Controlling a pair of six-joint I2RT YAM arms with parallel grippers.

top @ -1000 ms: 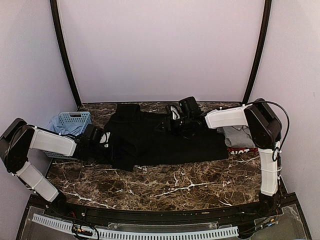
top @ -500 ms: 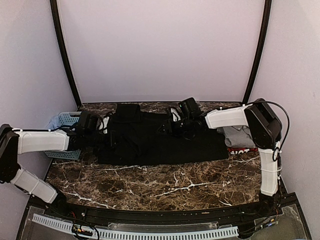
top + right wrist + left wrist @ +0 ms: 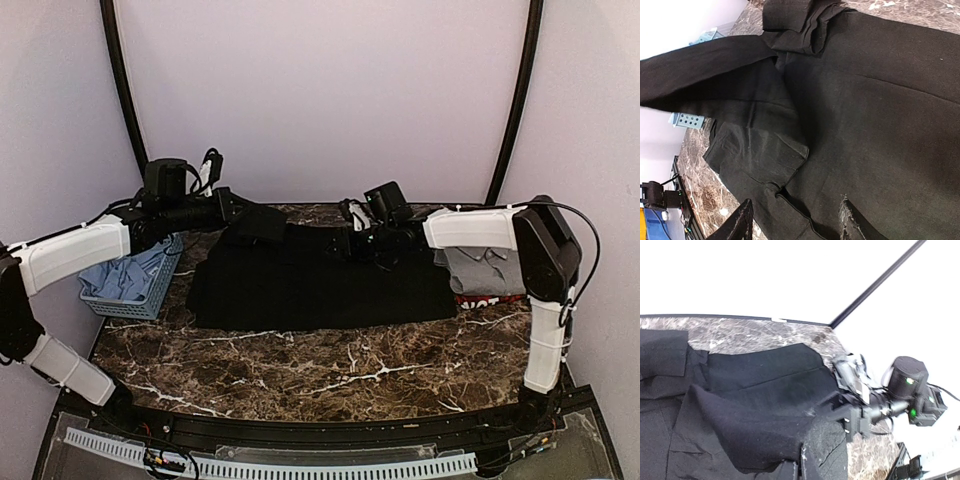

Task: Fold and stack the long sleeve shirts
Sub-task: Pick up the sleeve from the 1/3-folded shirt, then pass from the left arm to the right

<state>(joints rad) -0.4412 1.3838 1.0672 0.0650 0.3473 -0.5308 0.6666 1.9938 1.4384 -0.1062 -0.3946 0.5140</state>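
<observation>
Pale lilac walls (black poles) enclose dark marble table.

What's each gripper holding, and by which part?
Left gripper: shut on the black shirt, pinching a raised left-side fold, likely a sleeve. Right gripper: open over that shirt, holding nothing.

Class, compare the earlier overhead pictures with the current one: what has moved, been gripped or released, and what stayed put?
The left gripper closed on the left edge of the black shirt and swung up and away toward the far left, drawing in the cloth that bulged near-left. The right gripper stayed open over the shirt's far edge. The grey shirt and basket did not move.
</observation>
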